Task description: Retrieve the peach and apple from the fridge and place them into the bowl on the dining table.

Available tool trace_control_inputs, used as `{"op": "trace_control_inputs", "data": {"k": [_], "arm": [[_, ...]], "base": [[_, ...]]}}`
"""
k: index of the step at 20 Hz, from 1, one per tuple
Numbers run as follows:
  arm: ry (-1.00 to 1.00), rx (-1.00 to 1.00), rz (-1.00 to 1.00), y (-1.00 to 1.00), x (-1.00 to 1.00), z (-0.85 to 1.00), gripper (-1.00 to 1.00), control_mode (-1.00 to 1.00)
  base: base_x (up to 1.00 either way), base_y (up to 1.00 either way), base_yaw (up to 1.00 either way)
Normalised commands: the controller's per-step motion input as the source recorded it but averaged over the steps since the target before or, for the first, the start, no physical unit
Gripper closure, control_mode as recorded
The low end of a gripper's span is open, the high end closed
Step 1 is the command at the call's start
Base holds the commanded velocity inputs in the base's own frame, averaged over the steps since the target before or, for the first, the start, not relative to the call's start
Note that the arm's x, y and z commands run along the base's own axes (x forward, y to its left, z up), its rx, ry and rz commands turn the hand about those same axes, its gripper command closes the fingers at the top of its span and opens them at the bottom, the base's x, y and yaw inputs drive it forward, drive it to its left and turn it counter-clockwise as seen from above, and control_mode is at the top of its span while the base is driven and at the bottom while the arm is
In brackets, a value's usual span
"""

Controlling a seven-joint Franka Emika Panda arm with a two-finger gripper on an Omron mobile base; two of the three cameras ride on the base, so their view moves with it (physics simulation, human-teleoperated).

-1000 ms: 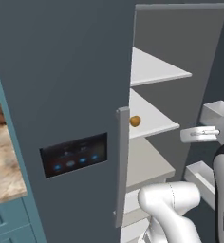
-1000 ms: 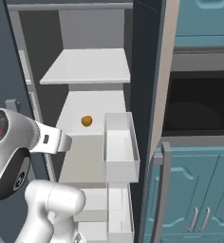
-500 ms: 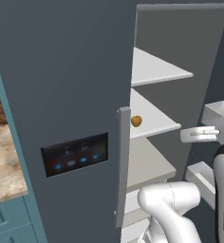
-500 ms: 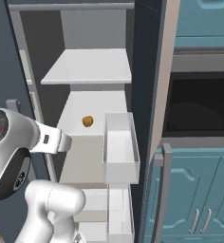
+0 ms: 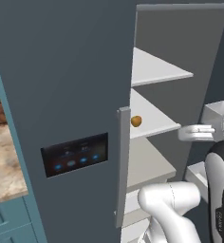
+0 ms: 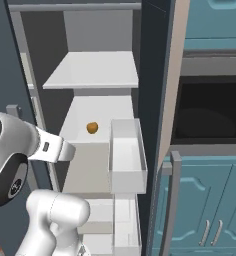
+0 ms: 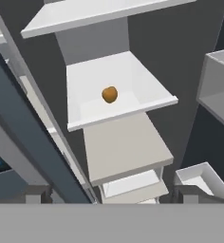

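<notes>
I count one fruit (image 7: 109,94), four shelves (image 7: 118,99) in my view, two door bins (image 6: 126,155), one fridge (image 5: 76,85).

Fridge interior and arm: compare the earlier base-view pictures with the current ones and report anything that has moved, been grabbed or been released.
Little has visibly changed. The small orange-brown round fruit lies in the same spot on the white inner shelf of the tall dark slate-grey fridge, its right door open, and the white arm has shifted slightly. Nothing has been gripped or released.
</notes>
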Motion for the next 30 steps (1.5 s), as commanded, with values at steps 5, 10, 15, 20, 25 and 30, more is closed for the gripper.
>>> {"op": "trace_control_inputs", "data": {"k": [5, 10, 15, 20, 25, 30], "arm": [[0.00, 0.00, -0.18, -0.01, 0.10, -0.18, -1.00, -1.00], [0.01, 0.00, -0.02, -0.03, 0.16, -0.19, -1.00, -1.00], [0.06, 0.00, 0.00, 0.00, 0.24, -0.40, -1.00, -1.00], [0.06, 0.00, 0.00, -0.01, 0.19, -0.45, -1.00, -1.00], [0.01, 0.00, 0.00, -0.01, 0.25, -0.38, -1.00, -1.00], [0.00, 0.00, 0.00, 0.00, 0.33, -0.14, -1.00, -1.00]], "base": [[0.00, 0.00, 0.00], [0.00, 0.00, 0.00], [0.00, 0.00, 0.00], [0.00, 0.00, 0.00], [0.00, 0.00, 0.00], [0.00, 0.00, 0.00]]}}
